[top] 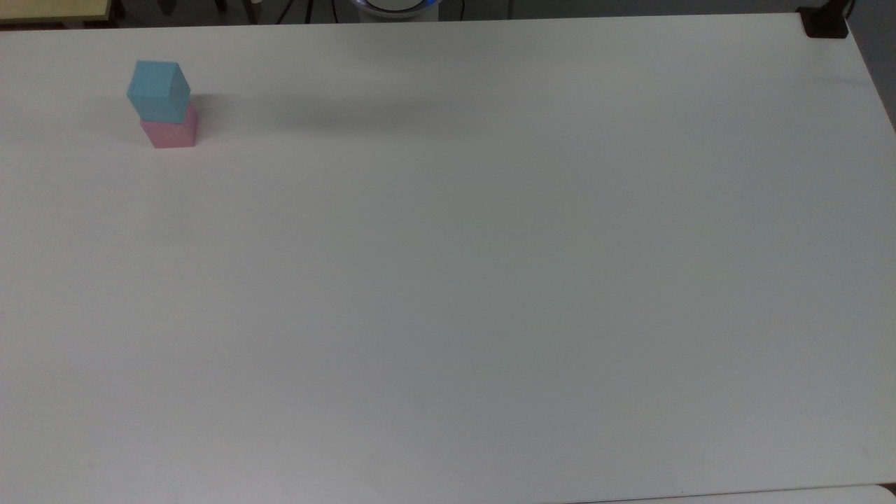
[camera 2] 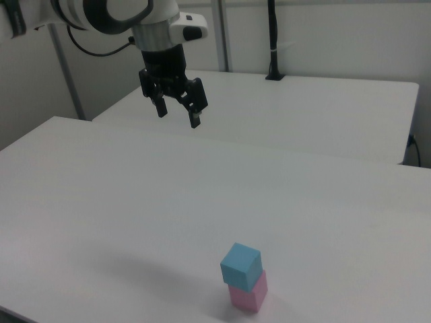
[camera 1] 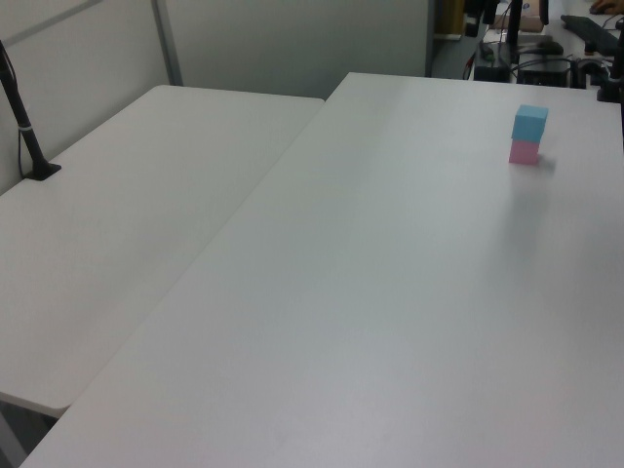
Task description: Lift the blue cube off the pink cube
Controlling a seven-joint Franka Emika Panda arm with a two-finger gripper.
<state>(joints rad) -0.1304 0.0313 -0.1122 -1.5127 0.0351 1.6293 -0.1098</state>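
Observation:
The blue cube sits on top of the pink cube, turned slightly askew, near the top view's upper left. In the left view the blue cube and pink cube stand at the far right. The right view shows the blue cube on the pink cube near its bottom edge. My gripper hangs high above the table in the right view's upper left, far from the stack, open with nothing between its fingers.
The white table carries the stack. A second white table adjoins it on the left view's left, with a black post clamped at its edge. A black clamp sits at the top view's upper right corner.

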